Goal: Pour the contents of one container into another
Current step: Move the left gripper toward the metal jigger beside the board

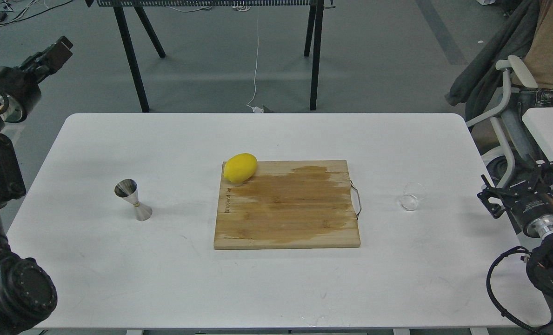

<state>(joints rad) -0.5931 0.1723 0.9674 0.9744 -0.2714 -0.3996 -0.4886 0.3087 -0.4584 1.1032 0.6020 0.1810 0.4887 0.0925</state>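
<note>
The small clear glass cup (pixel 412 196) stands on the white table (pixel 276 288), right of the board. Far across on the table's left side, the steel hourglass jigger (pixel 133 200) stands upright with its open cone up. My right gripper (pixel 518 182) hovers at the table's right edge, a fair way right of the cup, open and holding nothing. High beyond the table's far left corner, my left gripper (pixel 56 50) sits well away from the jigger. It looks dark and small, so its fingers cannot be told apart.
A wooden cutting board (pixel 288 214) with a metal handle and a wet stain lies mid-table. A yellow lemon (pixel 240 167) rests on its far left corner. A chair (pixel 506 93) draped with a jacket stands at the right, and black table legs (pixel 129 56) behind.
</note>
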